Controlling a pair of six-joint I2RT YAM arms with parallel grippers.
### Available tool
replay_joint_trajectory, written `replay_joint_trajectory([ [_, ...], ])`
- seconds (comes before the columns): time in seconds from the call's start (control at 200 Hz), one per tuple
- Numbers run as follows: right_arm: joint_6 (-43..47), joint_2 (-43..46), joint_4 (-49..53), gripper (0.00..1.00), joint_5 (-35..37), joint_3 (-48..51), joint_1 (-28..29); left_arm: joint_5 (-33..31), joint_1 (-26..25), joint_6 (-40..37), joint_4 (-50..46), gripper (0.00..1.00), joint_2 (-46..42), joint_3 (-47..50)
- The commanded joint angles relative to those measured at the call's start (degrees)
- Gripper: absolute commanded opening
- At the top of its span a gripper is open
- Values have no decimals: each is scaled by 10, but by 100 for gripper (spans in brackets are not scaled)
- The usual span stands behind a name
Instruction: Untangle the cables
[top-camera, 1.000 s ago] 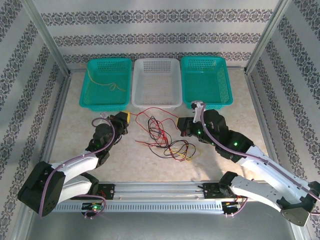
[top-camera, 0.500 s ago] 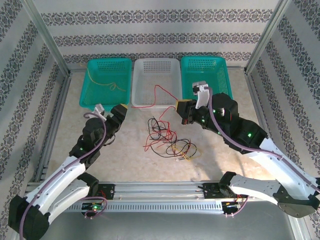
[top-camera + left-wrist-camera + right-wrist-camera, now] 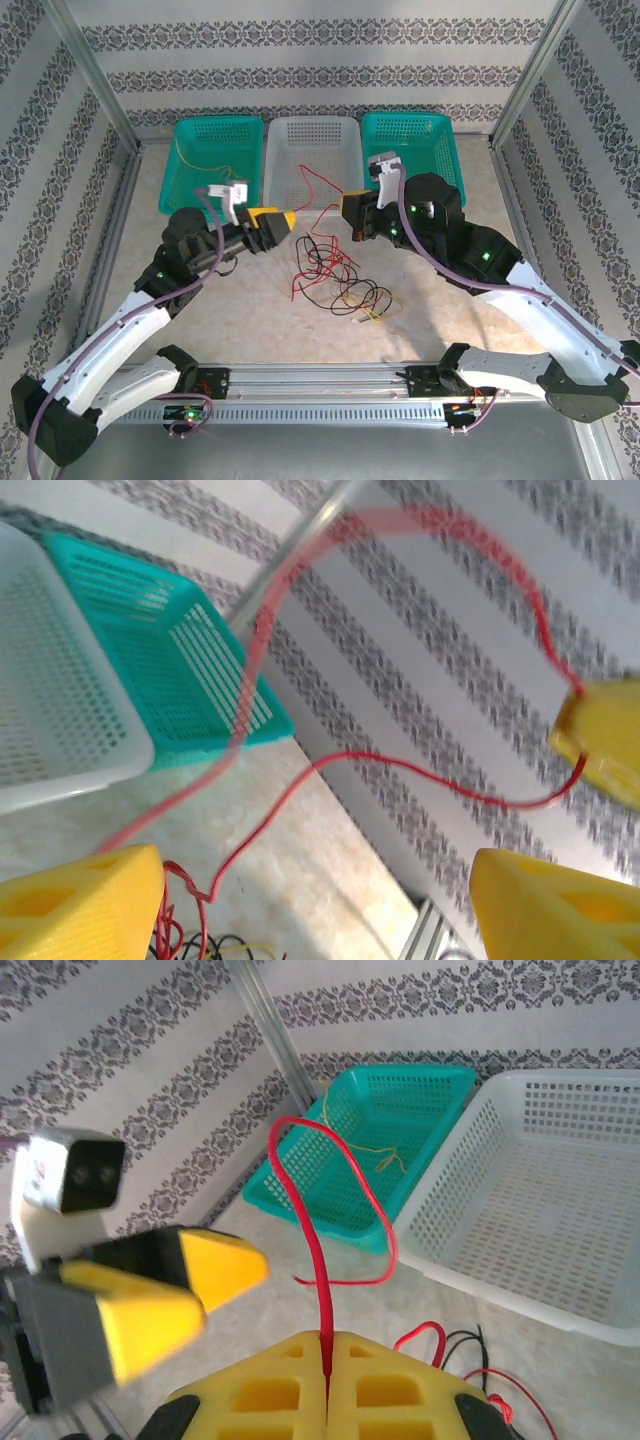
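Red, black and yellow cables (image 3: 335,282) lie tangled on the beige table (image 3: 250,320), low centre of the top view. Up and left of them in the frame, the left gripper (image 3: 278,226) has its yellow jaws spread wide and holds nothing. Facing it from the right, the right gripper (image 3: 328,1345) is pinched tight on a red cable (image 3: 318,1250), which loops up toward the white basket (image 3: 285,205). Farther back, a yellow cable (image 3: 215,168) lies in the left teal basket (image 3: 185,208).

Left gripper (image 3: 283,228): jaws sprung apart, swung right toward white basket's (image 3: 311,122) front edge. Right gripper (image 3: 347,216): raised higher above the table, red cable (image 3: 326,1315) trailing.
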State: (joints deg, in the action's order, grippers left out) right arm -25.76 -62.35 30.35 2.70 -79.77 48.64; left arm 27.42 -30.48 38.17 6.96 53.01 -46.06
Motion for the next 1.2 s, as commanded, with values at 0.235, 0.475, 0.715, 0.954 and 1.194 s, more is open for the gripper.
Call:
replay_joint_trajectory([
  [0.235,-59,27,-77,0,-45,11,7,-14,-56,-146,-1,71,120,-50],
  [0.475,-85,47,-115,0,-53,46,7,-33,-72,-168,20,42,166,-57],
  [0.715,-120,42,-85,6,8,72,-15,-63,-79,-135,5,0,152,-58],
  [0.954,-207,35,3,42,19,148,-113,-62,-46,-25,-47,0,110,-56],
  [1.194,-208,68,-38,65,-14,249,-76,-17,23,125,24,0,84,-10],
])
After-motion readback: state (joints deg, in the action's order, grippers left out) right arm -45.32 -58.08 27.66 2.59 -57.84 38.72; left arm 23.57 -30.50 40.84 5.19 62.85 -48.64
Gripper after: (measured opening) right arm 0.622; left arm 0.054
